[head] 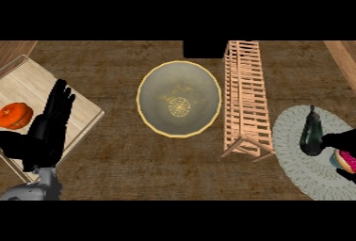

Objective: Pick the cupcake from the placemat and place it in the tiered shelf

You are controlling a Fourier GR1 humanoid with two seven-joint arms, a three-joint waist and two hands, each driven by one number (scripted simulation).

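The cupcake (345,161), with pink frosting, sits on the round grey woven placemat (303,162) at the far right, cut off by the view's edge. My right hand (339,140) shows only as black shapes just above and below the cupcake, mostly outside the view. The wooden slatted tiered shelf (246,99) stands left of the placemat, running from the counter's back toward the front. My left hand (47,127) rests open at the left, fingers pointing up, over a wooden board.
A dark eggplant (311,134) lies on the placemat beside the cupcake. A large yellow-rimmed bowl (179,75) sits mid-counter, left of the shelf. A light wooden cutting board (28,84) at the left carries an orange fruit (14,116).
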